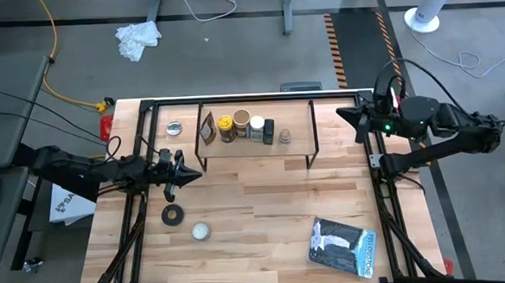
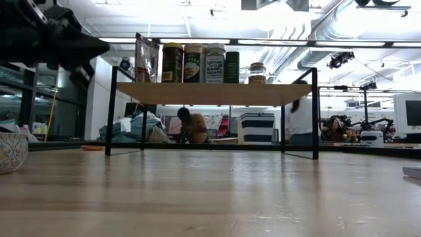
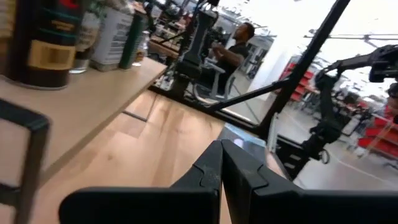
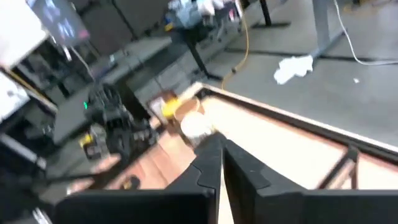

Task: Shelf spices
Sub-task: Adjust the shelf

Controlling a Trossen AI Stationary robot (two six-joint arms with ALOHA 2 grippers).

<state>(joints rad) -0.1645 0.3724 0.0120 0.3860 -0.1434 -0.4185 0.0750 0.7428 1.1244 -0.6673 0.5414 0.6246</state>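
With all spices (image 1: 243, 126) lined up on the shelf (image 1: 300, 143), shelving is judged done; left claw (image 1: 187, 170) and right claw (image 1: 345, 115) are pressed together, empty, only retreat from the bench is needed.

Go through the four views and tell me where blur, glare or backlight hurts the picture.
High view: even light, sharp, the shelf and spices clear. Low view: bright ceiling lights wash out the top, the left gripper a dark shape. Left wrist view: the window side blown white. Right wrist view: blurred all over, the right gripper alone crisp.
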